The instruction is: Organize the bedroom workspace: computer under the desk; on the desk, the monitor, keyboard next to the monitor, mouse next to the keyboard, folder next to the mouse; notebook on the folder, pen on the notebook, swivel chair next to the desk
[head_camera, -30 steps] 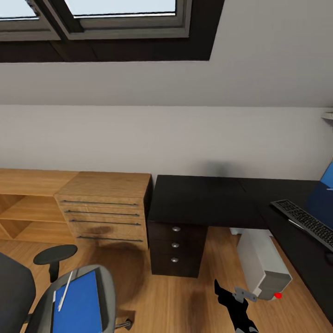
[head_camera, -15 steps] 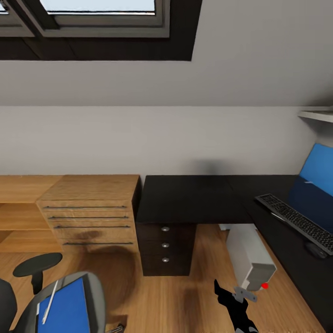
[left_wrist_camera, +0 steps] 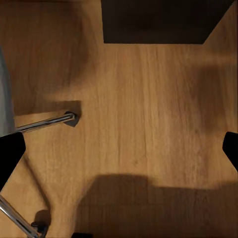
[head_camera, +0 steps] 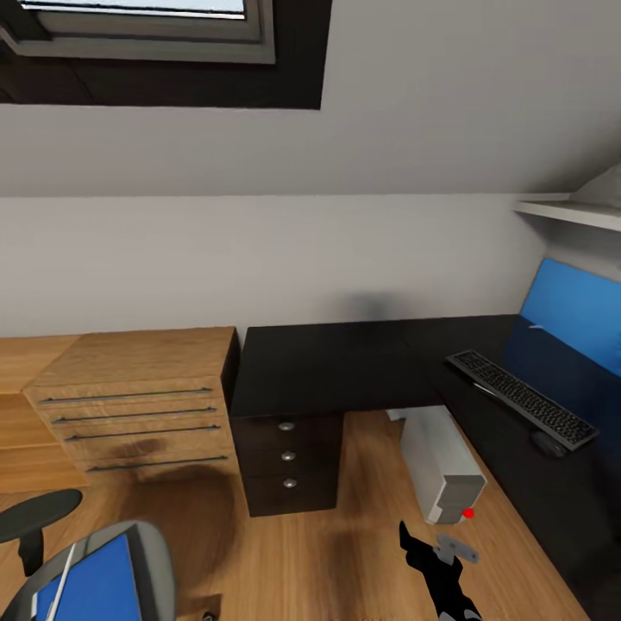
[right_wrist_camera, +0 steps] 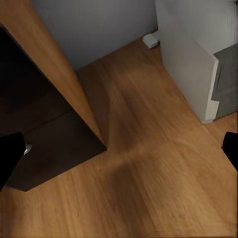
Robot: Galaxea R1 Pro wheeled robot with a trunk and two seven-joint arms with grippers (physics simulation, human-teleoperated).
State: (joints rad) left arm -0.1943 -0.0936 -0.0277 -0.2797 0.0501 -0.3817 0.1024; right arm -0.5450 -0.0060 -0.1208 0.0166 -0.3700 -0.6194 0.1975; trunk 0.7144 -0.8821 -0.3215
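1. Folder [head_camera: 82,582] on swivel chair [head_camera: 147,552] seat at lower left, long axis running away from robot; nearer the left arm.
2. Worktop [head_camera: 345,366] ahead-right; keyboard [head_camera: 522,397] and mouse [head_camera: 548,444] on it, computer [head_camera: 440,461] beneath.
3. Left jaws [left_wrist_camera: 119,148] and right jaws [right_wrist_camera: 119,151] both spread wide, empty, over floor.

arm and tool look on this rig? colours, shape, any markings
Head view: right arm is glossy black and angular, with a light-grey bracket near its end. Left wrist view: the left tool's fingertips are plain black, with no markings. Right wrist view: the right tool's fingertips are likewise black. No cables visible.
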